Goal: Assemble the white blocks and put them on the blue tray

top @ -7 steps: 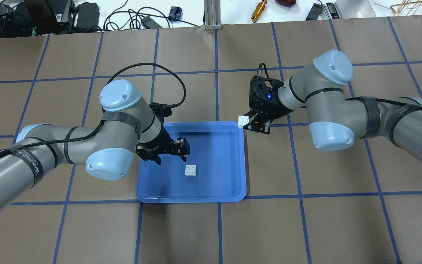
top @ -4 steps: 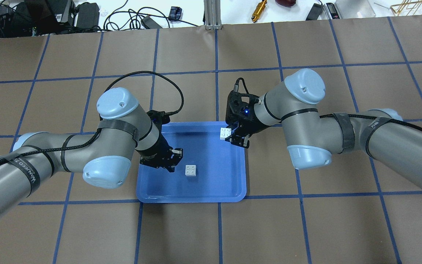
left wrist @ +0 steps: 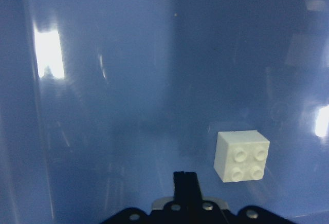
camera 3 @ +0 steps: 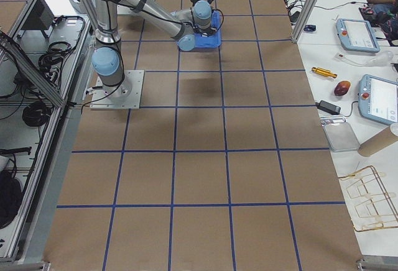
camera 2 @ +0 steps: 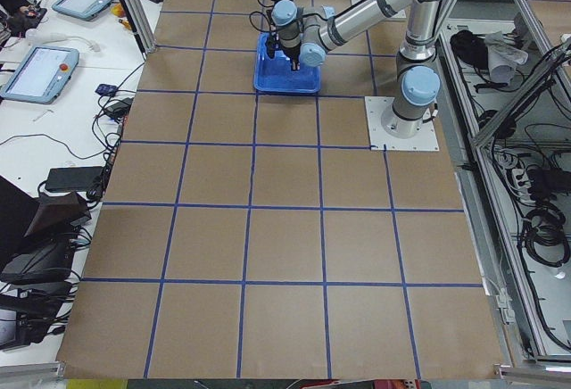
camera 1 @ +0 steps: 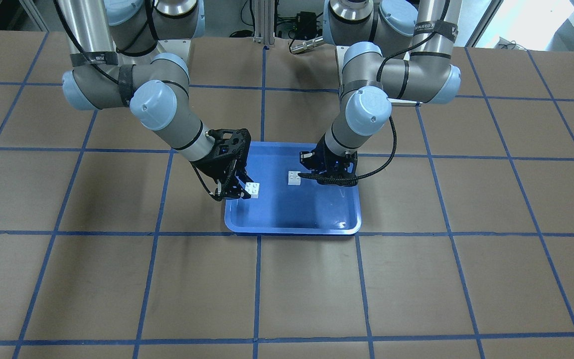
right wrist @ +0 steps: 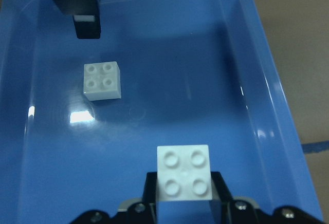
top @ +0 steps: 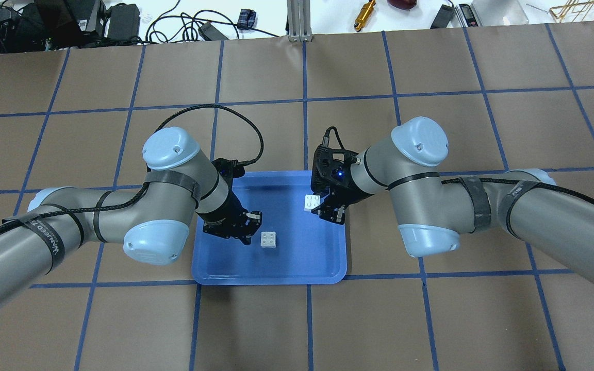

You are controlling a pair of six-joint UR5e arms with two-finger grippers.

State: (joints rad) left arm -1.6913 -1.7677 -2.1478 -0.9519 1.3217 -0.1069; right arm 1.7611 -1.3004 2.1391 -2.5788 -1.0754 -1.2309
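Right gripper [top: 322, 208] clamped on a white 2x2 brick [right wrist: 184, 172], studs up, held above the blue tray [top: 276, 268] near its right rim. Left gripper [top: 248, 232] has its jaws together, empty, just beside second white 2x2 brick [top: 268, 239], which lies studs-up on the tray floor.

Setting: robotics laboratory. Indicated by: a large table [top: 297, 319] covered in brown sheet and marked into squares with blue tape [top: 304, 103]; two jointed arms [top: 85, 226] bolted to metal base plates [camera 2: 401, 126]; teach pendants [camera 3: 357, 35] laid on side benches [camera 3: 323, 50]; aluminium framing [top: 299, 20]; power bricks [top: 121, 23] heaped behind.
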